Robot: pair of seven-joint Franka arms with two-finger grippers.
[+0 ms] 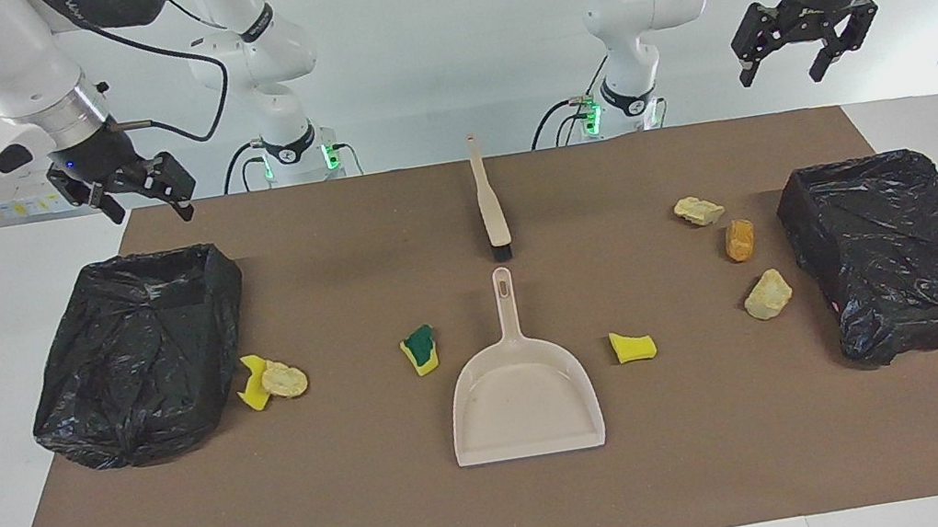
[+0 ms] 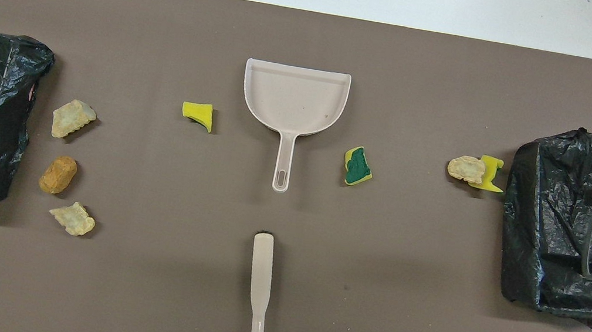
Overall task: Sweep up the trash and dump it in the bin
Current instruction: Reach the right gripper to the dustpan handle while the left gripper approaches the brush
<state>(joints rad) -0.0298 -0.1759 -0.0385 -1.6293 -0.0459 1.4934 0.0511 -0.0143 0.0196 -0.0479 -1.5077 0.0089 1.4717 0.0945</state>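
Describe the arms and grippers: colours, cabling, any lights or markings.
Both arms are glossy white with rounded joint housings, black bands at the joints and a silvery ring at the wrist. Each base joint shows a green light. Black cables loop along the arms. The left gripper and right gripper are black linkage-type two-finger units, each with a small blue light on its body.

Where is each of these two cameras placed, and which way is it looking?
Facing view: high across the table, looking at the robots; both arms show, left gripper and right gripper raised and open.
Overhead view: high above the robots' end, looking steeply down; only a bit of each arm shows, the right one with its cable, over the bin at that arm's end.
Shared: dustpan, brush, green-and-yellow sponge, turned half round.
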